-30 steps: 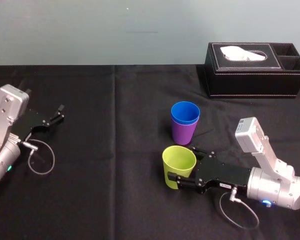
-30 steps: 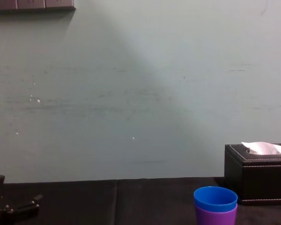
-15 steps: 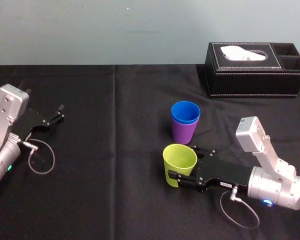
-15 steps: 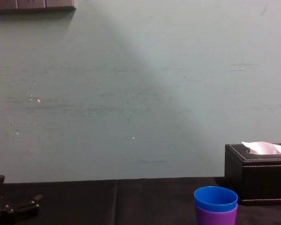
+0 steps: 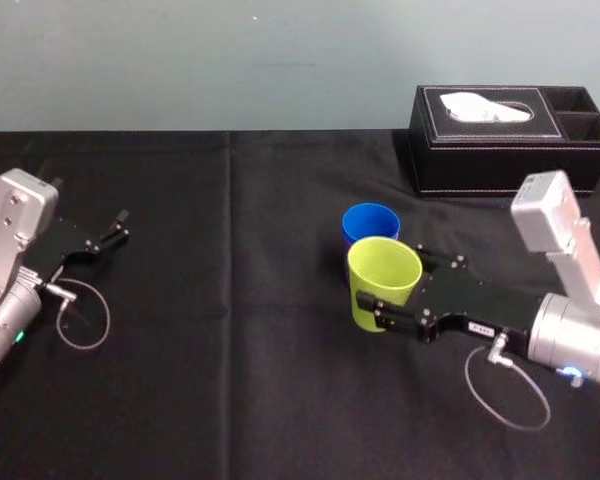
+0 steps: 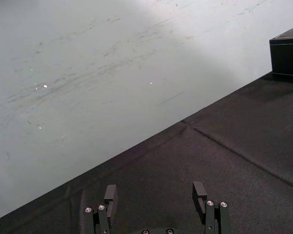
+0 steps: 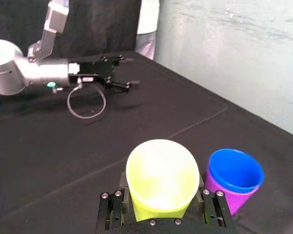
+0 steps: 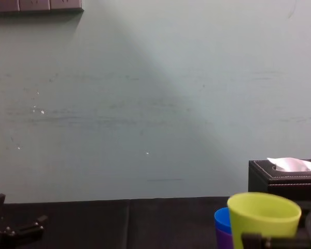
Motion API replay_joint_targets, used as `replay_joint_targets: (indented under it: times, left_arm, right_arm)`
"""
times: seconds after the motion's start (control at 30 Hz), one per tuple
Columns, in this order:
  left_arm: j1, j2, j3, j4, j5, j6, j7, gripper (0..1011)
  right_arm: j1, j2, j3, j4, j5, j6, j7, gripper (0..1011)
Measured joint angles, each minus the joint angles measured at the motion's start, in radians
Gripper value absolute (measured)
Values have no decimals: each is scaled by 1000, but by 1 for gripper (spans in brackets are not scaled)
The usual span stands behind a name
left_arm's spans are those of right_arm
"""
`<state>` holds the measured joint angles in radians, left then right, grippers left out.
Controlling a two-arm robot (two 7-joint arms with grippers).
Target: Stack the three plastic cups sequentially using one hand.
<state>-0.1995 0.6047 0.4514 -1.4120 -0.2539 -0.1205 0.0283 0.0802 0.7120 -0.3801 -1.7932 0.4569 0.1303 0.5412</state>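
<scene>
Plastic, thin-walled and smooth: expect the yellow-green cup point(image 5: 384, 270) to be light, a little springy under squeeze, and slippery on its taper. You should keep the hold low on the wall, below the rim, with moderate force. Too much will likely ovalise the mouth and spoil the nesting.

Right gripper point(image 5: 390, 292): pinching the yellow-green cup from both sides across its lower body, as the right wrist view shows.

Position: the cup sits right of centre in the head view, upright with a slight tilt, partly covering the pair behind it. In the chest view its rim stands higher than the blue rim, lower right of frame.

Target pair: blue cup point(image 5: 368, 222) is already nested in the purple cup point(image 7: 216, 195), with only a band of purple showing below the blue. Both stand on the black cloth of the worktop point(image 5: 230, 350).

Appearance: all three are tapered tumblers of like size, matte, unmarked, mouths open upward.

Left gripper point(image 5: 115, 228): fingers spread, holding nothing, parked at the left edge of the head view.

Tissue box point(image 5: 500, 140): upper right, well apart from the cups.
</scene>
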Motion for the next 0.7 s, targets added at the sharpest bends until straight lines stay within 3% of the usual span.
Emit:
replay_joint_targets:
  times: [0.27, 0.7]
  left_arm:
    - [0, 0, 0, 0, 0, 0, 0, 1011]
    - [0, 0, 0, 0, 0, 0, 0, 1011]
  right_arm:
    - [44, 11, 25, -28, 30, 74, -29, 733]
    - [168, -26, 1, 40, 28, 102, -36, 733]
